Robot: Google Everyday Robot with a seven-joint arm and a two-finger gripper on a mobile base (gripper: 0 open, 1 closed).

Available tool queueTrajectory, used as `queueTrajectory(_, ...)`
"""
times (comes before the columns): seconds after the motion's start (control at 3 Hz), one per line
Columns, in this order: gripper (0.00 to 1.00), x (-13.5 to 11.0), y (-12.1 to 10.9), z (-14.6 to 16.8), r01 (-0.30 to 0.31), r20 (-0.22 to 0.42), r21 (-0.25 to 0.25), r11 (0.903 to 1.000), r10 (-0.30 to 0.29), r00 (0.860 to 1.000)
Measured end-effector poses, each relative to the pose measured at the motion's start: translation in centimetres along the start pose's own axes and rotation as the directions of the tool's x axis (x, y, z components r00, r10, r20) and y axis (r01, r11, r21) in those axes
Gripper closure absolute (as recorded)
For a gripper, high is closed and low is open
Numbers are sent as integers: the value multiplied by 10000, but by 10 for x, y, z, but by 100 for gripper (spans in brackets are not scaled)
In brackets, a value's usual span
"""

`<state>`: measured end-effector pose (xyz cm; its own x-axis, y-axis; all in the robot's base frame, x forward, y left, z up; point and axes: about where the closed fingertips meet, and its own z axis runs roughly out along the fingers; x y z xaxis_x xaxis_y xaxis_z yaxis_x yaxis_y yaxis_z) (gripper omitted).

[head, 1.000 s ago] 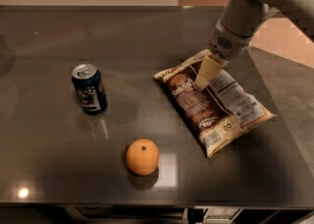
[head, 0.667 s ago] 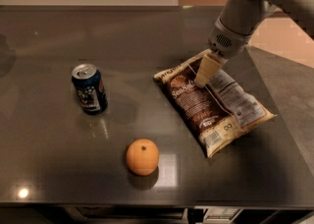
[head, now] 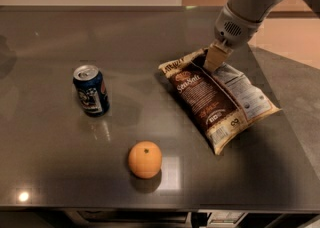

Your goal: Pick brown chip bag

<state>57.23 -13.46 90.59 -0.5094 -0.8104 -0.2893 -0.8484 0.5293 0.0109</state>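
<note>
The brown chip bag point(head: 212, 99) is lying on the dark, glossy table point(head: 60, 172) with its upper end being lifted off it, toward three o'clock from the table's middle. Its long axis is running from about eleven o'clock, where the top seam is, to about five o'clock, where a cream-edged corner is pointing toward the front edge. The dark-brown face with the "Sea Salt" script is facing up, and the white label panel is showing along the bag's three o'clock side.

The gripper point(head: 214, 58) is reaching down from one o'clock at the end of the pale arm point(head: 250, 2). Its tan tip is sitting on the upper end of the bag, at roughly twelve o'clock from the bag's middle, just inside the top seam. It is clamping the crinkled material there.

A blue drink can point(head: 91, 91) is standing upright at nine o'clock from the bag, well apart from it. An orange point(head: 145, 159) is resting at about seven o'clock from the bag, near the table's front edge and touching nothing else.
</note>
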Motion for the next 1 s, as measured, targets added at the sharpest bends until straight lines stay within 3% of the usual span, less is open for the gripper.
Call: queueTrajectory(1.0, 100, -30, 4, -77, 1418, 1200, 271, 9895, -1440, 9823)
